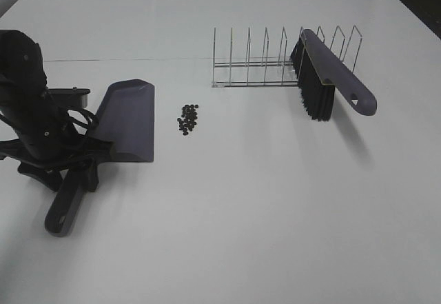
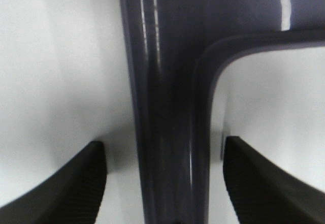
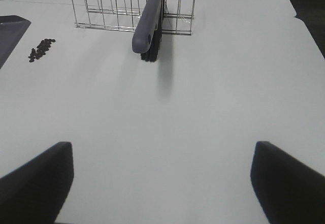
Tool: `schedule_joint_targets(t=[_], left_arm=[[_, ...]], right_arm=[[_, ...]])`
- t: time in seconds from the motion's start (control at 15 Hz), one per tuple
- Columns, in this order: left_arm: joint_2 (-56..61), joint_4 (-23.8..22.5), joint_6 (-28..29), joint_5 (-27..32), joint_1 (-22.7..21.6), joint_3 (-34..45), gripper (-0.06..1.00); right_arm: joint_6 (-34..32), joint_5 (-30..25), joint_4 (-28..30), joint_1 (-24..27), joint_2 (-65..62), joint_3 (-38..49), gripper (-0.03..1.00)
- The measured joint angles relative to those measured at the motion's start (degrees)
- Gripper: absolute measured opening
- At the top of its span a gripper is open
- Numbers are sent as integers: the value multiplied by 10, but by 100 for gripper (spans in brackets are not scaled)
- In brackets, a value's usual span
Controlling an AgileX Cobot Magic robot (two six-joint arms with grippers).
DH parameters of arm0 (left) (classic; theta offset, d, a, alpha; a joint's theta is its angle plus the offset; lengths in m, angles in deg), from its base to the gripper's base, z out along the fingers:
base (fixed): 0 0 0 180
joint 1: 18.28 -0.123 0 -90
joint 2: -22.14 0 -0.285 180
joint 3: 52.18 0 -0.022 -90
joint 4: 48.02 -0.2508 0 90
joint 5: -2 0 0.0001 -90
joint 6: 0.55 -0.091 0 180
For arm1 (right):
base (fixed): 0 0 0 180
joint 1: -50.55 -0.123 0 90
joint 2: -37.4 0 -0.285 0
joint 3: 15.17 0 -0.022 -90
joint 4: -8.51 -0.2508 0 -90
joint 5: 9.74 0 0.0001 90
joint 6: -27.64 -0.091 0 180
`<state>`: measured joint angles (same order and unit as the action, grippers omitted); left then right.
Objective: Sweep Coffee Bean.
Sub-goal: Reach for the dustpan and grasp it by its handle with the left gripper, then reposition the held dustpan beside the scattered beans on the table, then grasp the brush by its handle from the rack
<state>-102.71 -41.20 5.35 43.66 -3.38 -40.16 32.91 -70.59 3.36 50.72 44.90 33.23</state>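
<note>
The coffee beans (image 1: 187, 119) lie in a small dark cluster on the white table, just right of the purple dustpan (image 1: 127, 118). They also show in the right wrist view as coffee beans (image 3: 41, 49). My left gripper (image 1: 72, 169) is down over the dustpan's handle (image 2: 167, 132). Its fingers (image 2: 76, 183) straddle the handle, with a narrow gap on each side. A purple brush (image 1: 331, 76) with black bristles leans in the wire rack (image 1: 262, 59). My right gripper (image 3: 162, 183) is open and holds nothing, well short of the brush (image 3: 148, 21).
The wire rack (image 3: 127, 5) stands at the back of the table, with several thin upright dividers. The table's right edge (image 3: 304, 26) drops off to a dark floor.
</note>
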Motion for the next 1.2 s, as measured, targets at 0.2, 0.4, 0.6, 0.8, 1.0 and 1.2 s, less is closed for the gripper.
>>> schedule_joint_targets(t=[0.2, 0.4, 0.6, 0.8, 1.0, 1.2], left_arm=[[-2, 1, 2, -3, 0, 0, 34], [-2, 1, 4, -3, 0, 0, 34], [3, -1, 12, -5, 0, 0, 34], [66, -25, 44, 3, 0, 0, 34], [89, -30, 48, 44, 0, 0, 34], [90, -36, 48, 53, 0, 0, 34]], right_arm=[[0, 0, 0, 0, 0, 0, 84], [0, 0, 0, 0, 0, 0, 84], [0, 0, 0, 0, 0, 0, 84], [0, 0, 0, 0, 0, 0, 84], [0, 0, 0, 0, 1, 0, 84], [0, 5, 0, 0, 26, -4, 83]])
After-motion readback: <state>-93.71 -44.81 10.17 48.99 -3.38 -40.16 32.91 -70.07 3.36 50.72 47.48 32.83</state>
